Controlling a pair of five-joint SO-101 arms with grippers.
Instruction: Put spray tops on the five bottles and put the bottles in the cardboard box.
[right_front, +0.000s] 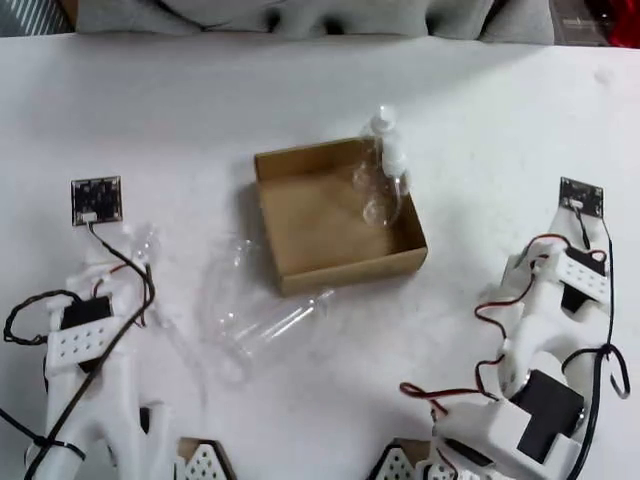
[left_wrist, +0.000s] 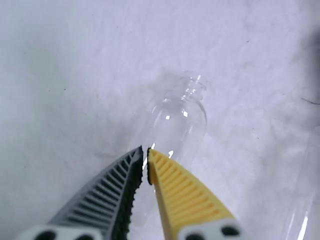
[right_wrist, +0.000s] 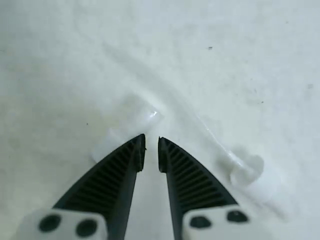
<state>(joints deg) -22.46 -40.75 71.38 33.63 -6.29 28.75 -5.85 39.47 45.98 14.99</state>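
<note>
Clear plastic marks the left side of the white table (right_front: 480, 90). An uncapped bottle (left_wrist: 175, 117) lies on its side just beyond the left gripper (left_wrist: 145, 151). The gripper's grey and yellow fingers are closed almost tip to tip and grasp nothing. In the high view, a faint clear bottle (right_front: 145, 245) lies beside the left arm (right_front: 85, 340). More open-necked bottles (right_front: 275, 322) lie in a loose cluster at about 7 o'clock from the cardboard box (right_front: 350, 270).

The box sits mid-table with its top open. It holds two capped bottles (right_front: 383, 195), which lean in the 1 o'clock corner with their white spray tops (right_front: 385, 135) poking over the rim.

The right arm (right_front: 540, 400) is at 4 o'clock from the box. The right gripper (right_wrist: 151, 142) hangs over the table with its black fingers parted by only a narrow slit and nothing between them. One loose spray top (right_wrist: 130, 125) lies just past the fingertips. Another spray top (right_wrist: 247, 172) lies beside it, a little apart.
</note>
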